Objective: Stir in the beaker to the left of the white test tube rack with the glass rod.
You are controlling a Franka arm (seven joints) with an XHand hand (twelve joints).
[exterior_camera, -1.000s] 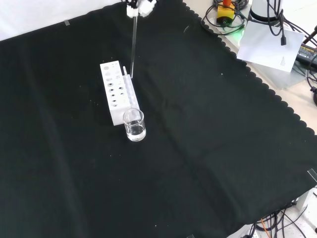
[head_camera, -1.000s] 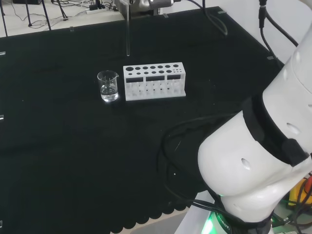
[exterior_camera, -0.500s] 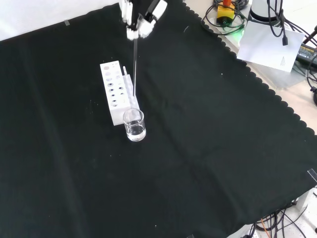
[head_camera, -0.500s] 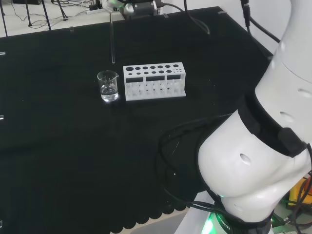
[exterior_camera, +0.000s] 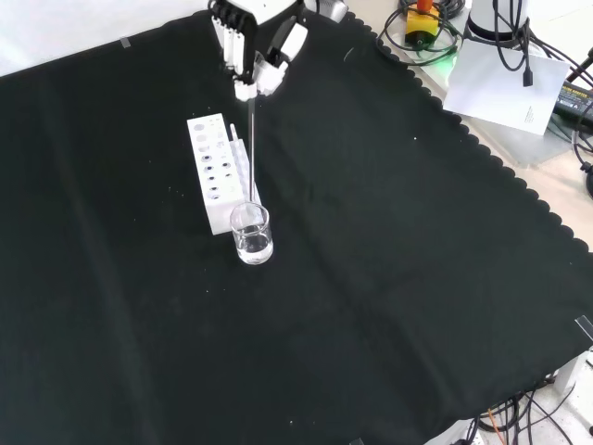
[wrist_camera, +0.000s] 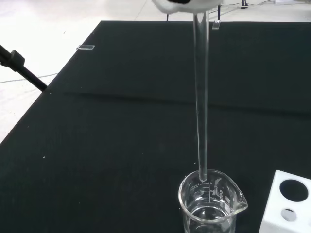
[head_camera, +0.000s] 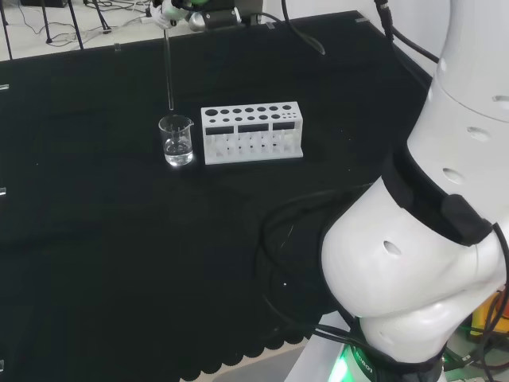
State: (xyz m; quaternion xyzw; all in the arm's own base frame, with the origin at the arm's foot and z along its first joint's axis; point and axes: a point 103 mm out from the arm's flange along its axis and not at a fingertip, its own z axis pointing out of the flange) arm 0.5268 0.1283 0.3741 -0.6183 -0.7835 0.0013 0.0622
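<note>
Pinched in my hand [exterior_camera: 255, 56] is the glass rod [exterior_camera: 253, 148], my fingers [exterior_camera: 269, 74] curled in around its upper end so that it hangs nearly straight down toward the bench. From the front view my hand sits near the top of the picture, over the far end of the white test tube rack [exterior_camera: 218, 181], and the rod runs down in front of the rack to the beaker [exterior_camera: 251, 234], its lower end at about the level of the beaker's rim. From the head view my hand [head_camera: 171, 17] is at the top edge, the rod [head_camera: 168, 68] drops from it, and its tip stands just above the mouth of the beaker [head_camera: 176, 141], toward the rim's left side. The wrist view gives the closest look: the rod [wrist_camera: 201, 97] comes down from a blurred white part of my hand [wrist_camera: 182, 5] and its tip lies right at the beaker's [wrist_camera: 211, 201] rim, over the opening, though I cannot tell whether it has dipped below the rim. The tip is clear of the liquid. The beaker stands upright on the black cloth [exterior_camera: 398, 278], holds a little clear liquid in its lower part, and has a pouring lip. It sits just beside the short end of the rack [head_camera: 251, 133], to the rack's left in the head view and nearer the camera in the front view.
</note>
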